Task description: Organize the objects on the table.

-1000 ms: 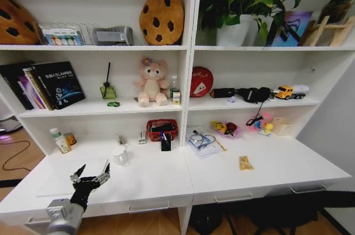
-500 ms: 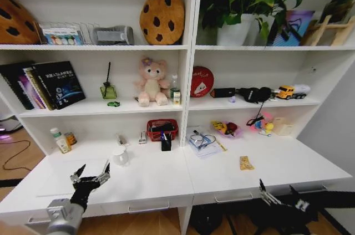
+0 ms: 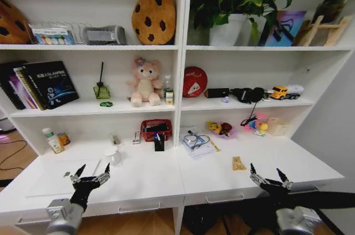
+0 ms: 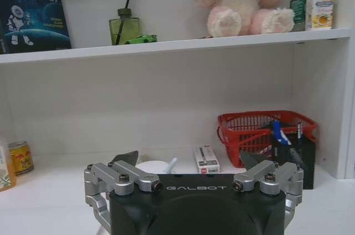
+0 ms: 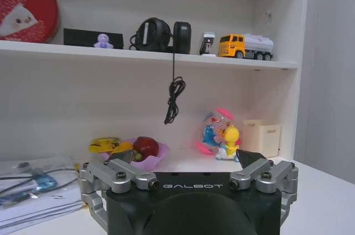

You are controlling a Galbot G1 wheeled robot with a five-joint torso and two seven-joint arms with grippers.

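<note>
Both black metal-fingered claws, left claw [image 3: 89, 177] and right claw [image 3: 268, 176], hover spread apart and empty over the long white bench [image 3: 150, 177] front edge, the small yellow snack packet [image 3: 238, 163] lying on the bench just beyond the right claw.

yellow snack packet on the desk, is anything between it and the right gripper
Nothing visible. The yellow snack packet lies alone on bare white table, and the right gripper, jaws open, hovers at the front edge just right of it.
</note>
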